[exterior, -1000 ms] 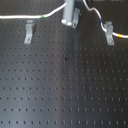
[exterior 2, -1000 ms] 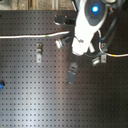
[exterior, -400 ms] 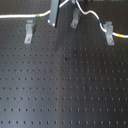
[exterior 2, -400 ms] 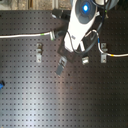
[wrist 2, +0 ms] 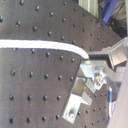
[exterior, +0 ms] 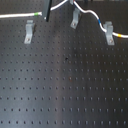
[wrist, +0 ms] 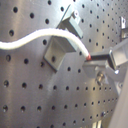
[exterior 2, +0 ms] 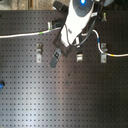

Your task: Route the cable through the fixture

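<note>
1st exterior view: cable runs through the right metal clip on the tabletop.
2nd exterior view: end effector just beside a clip.
1st wrist view: cable pinched in end effector, fingers together on it.

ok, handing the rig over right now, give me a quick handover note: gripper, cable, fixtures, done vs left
Gripper: shut on the cable, pinching it beside a bracket in the first wrist view.
Cable: in the first exterior view it runs in from the left edge, up out of frame, then down past the middle clip to the right clip and off the right edge.
Fixtures: three clips in a row on the perforated board; the left clip looks empty.
Done: the cable appears to run through the right clip.
Left: probably the left clip; middle seating unclear.
</note>
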